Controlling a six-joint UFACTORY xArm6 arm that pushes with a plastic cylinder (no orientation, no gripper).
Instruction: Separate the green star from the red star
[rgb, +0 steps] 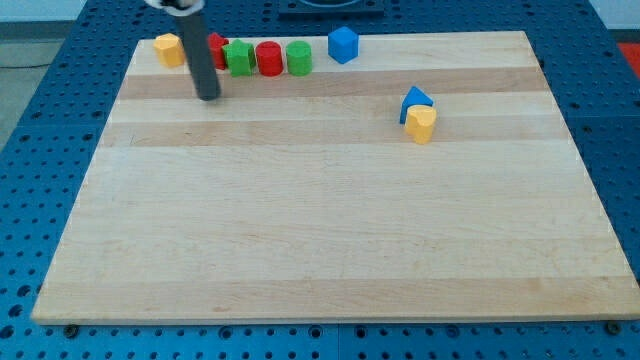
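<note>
The rod comes down from the view's top left and my tip (208, 96) rests on the board just below the left end of a row of blocks. The red star (217, 49) is partly hidden behind the rod. The green star (239, 57) touches its right side. My tip is below and slightly left of both stars, a short gap away.
Right of the green star stand a red cylinder (268, 58), a green block (299, 58) and a blue block (343, 44). A yellow block (169, 48) is left of the rod. A blue triangle (415, 100) and yellow heart (421, 124) sit mid-right. The wooden board (320, 230) has blue pegboard around it.
</note>
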